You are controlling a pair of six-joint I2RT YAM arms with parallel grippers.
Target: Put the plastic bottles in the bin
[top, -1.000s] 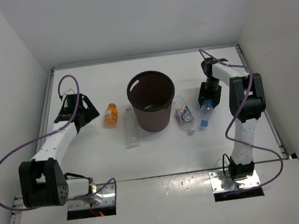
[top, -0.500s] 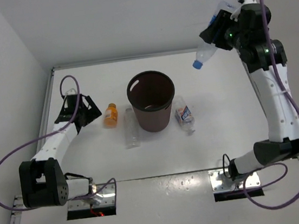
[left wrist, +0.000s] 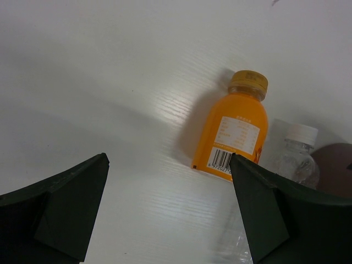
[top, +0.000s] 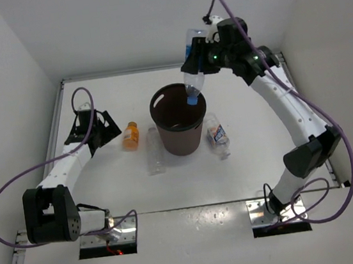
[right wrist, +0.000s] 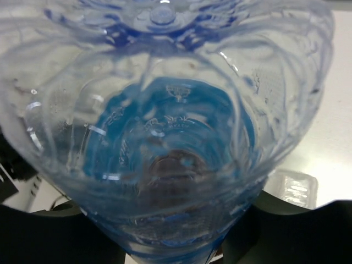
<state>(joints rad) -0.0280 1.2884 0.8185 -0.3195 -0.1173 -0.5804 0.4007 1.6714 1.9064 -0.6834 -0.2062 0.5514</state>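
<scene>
My right gripper [top: 201,57] is shut on the clear bottle with blue label and cap [top: 193,72]. It holds the bottle cap-down over the far rim of the dark brown bin [top: 179,119]. In the right wrist view the bottle [right wrist: 165,126] fills the frame between the jaws. The orange bottle [top: 130,135] lies left of the bin, the slim clear bottle [top: 154,149] beside the bin's left, and the white-label bottle [top: 218,136] to the bin's right. My left gripper [top: 107,131] is open and empty just left of the orange bottle [left wrist: 235,132].
White walls close in the table on the left, back and right. The slim bottle's white cap [left wrist: 300,133] and the bin's edge [left wrist: 334,159] show at the right of the left wrist view.
My right arm lifted the blue-label bottle from the table right of the bin, swung it high, and now holds it cap-down over the bin. The left arm has barely moved.
</scene>
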